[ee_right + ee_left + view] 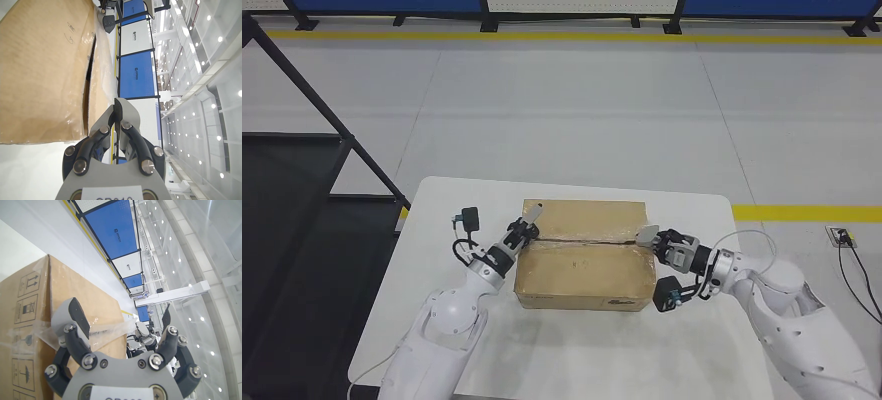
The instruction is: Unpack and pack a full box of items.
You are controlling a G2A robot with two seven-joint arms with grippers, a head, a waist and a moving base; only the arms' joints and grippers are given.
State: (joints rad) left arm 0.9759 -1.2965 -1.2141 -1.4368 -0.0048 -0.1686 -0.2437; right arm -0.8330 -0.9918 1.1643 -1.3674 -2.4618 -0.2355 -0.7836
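From above, the cardboard box (582, 262) is sitting closed in the middle of the bench (572, 345), with an arm at each end of its top seam (582, 240). The left gripper (532, 214) is hovering at one end and the right gripper (647, 236) at the other. The left wrist view is adding detail: the left gripper (121, 306) is released, its fingers (78, 317) spread wide. One pad is lying just beside a lifted strip of clear tape (113, 328) at the box (28, 313) edge, and the right gripper (142, 332) is showing beyond the fingertips. The right wrist view is bringing out a dark gap opening along the seam (88, 75) of the box (43, 75). Here the right gripper (117, 103) is clenched, its fingers (118, 111) pressed together. Loose clear tape (105, 62) is running up to them, though whether it is pinched cannot be told. Past both sets of fingers, blue panels (136, 75) are lining the hall. In the top view a black frame (302, 200) is standing off the bench beyond the left arm.
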